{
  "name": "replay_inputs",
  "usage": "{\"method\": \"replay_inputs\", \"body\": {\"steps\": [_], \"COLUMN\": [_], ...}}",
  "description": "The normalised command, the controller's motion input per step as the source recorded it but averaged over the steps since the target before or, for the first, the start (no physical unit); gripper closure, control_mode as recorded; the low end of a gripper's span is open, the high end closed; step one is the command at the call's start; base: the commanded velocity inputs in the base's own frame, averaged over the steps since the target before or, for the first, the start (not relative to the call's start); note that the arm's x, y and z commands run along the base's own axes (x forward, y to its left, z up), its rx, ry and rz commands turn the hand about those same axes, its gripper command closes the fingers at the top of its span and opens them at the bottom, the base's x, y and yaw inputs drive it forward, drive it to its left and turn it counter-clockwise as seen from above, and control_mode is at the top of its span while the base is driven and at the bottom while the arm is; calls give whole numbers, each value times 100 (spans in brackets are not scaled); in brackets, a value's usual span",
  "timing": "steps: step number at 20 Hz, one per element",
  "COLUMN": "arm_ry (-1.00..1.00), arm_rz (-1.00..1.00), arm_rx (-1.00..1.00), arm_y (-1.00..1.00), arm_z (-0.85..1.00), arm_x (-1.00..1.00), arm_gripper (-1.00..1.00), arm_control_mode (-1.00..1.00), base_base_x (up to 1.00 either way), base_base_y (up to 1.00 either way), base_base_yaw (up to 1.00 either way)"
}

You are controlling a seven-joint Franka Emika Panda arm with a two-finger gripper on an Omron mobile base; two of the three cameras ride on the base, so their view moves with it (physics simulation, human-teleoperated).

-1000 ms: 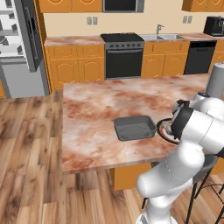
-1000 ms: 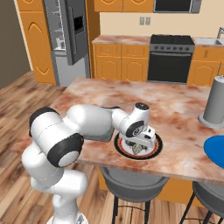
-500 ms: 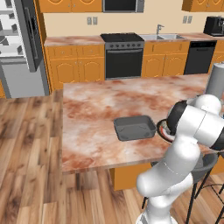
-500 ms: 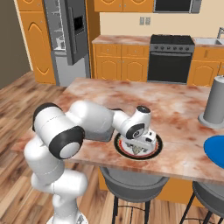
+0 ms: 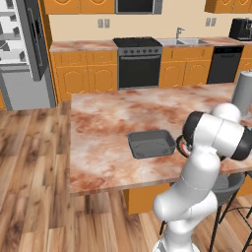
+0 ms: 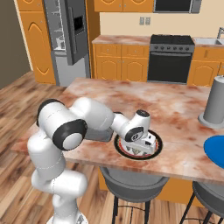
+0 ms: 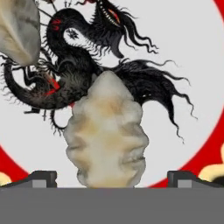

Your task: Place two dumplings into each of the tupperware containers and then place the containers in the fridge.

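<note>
A lumpy beige dumpling (image 7: pixel 106 135) lies on a white plate (image 7: pixel 183 57) with a black dragon print and a red rim. My gripper (image 7: pixel 112 178) is open, with one fingertip on each side of the dumpling and apart from it. A second dumpling (image 7: pixel 17 26) sits at the hand view's top left. From the right base view my gripper (image 6: pixel 138 150) points down, low over the plate (image 6: pixel 156 150). A dark grey tupperware container (image 5: pixel 151 143) lies empty on the island just left of the plate. The fridge (image 5: pixel 22 54) stands open at the far left.
A round blue plate (image 6: pixel 216 151) and a tall grey cylinder (image 6: pixel 214 105) stand on the island's right side. Stools (image 6: pixel 131 183) sit under the near edge. Black oven (image 5: pixel 139 64) and dishwasher (image 5: pixel 224 64) line the back wall.
My hand has sunk a little lower over the plate and the elbow has swung up. The jaws have stayed wide.
</note>
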Motion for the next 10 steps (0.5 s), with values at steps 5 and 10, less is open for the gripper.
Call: {"method": "replay_inputs", "body": {"steps": [5, 10], "arm_ry": [0, 2], "arm_rz": [0, 0], "arm_rx": [0, 0], "arm_y": [0, 0], "arm_z": [-1, -7], "arm_x": [26, 9], "arm_gripper": [-100, 100], "arm_control_mode": [-100, -100], "base_base_x": [0, 0], "base_base_y": [0, 0], "base_base_yaw": [0, 0]}}
